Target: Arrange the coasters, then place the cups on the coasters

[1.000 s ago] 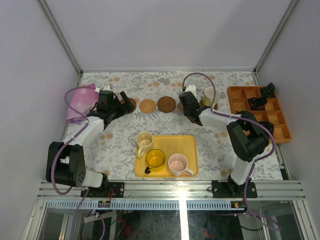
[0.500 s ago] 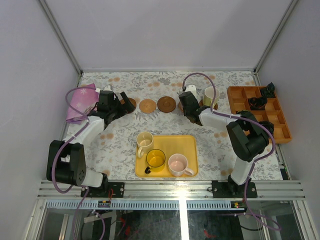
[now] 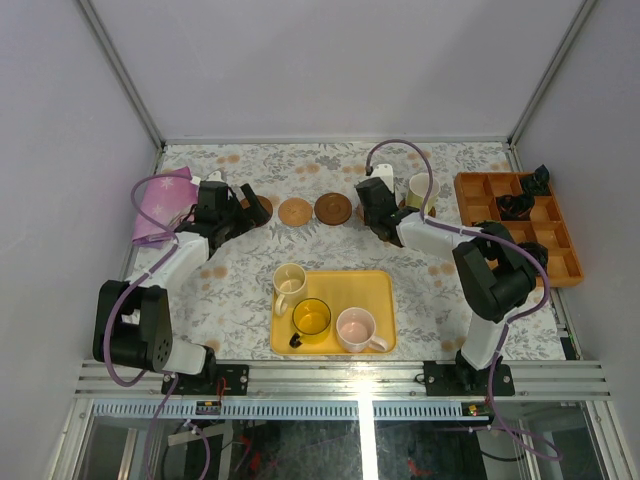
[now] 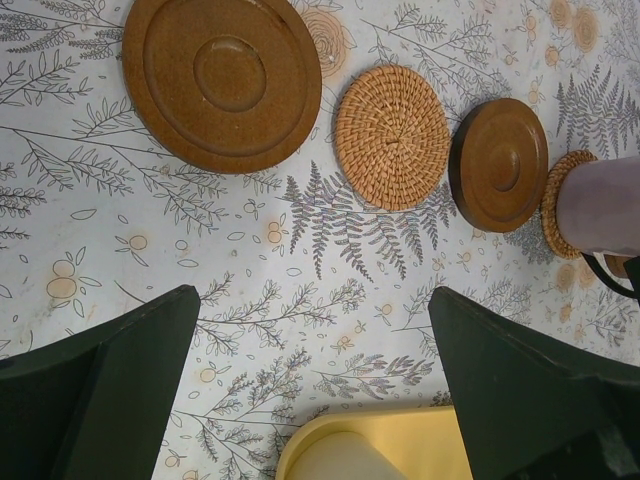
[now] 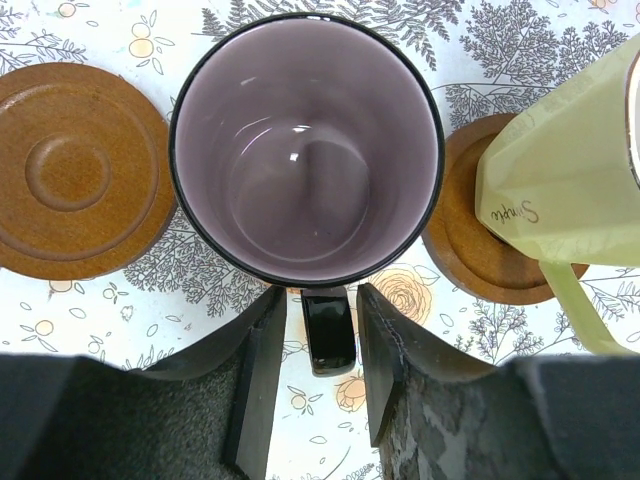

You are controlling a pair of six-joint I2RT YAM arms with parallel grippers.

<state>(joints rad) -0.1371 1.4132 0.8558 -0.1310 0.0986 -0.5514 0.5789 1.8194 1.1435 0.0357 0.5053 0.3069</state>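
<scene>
Nearest me, dead centre on the table (image 3: 240,290), sits the yellow tray (image 3: 376,290) with three cups and no coasters under them: cream cup (image 3: 289,279) at the tray's 10 o'clock corner, yellow cup (image 3: 311,318) around 7, pink cup (image 3: 355,327) around 5.

Going farther out, the left pincer (image 4: 313,292) hangs at 10 o'clock from the tray, spread wide with nothing between the fingers, just floral table below it. The right pincer (image 5: 322,295) is at 1 o'clock from the tray. Its fingers sit either side of the purple cup's (image 5: 305,150) handle, slightly parted, with a sliver of table showing on one side, so I'd call it loose, not clamped.

Then the far row, running from 9 toward 3 o'clock: leftmost dark coaster (image 4: 222,80), bare woven coaster (image 4: 391,137), second dark coaster (image 4: 498,164), all empty. Next is the woven coaster under the purple cup (image 4: 556,205), the cup upright on it. Last, the green-white cup (image 5: 570,170) stands on the last dark coaster (image 5: 470,260), just beside the purple one.

Off the 3 o'clock end is an orange compartment tray (image 3: 560,262) with small black objects (image 3: 518,205) in its far cells. At the 9 o'clock end lies a pink cloth-looking thing (image 3: 160,205).
</scene>
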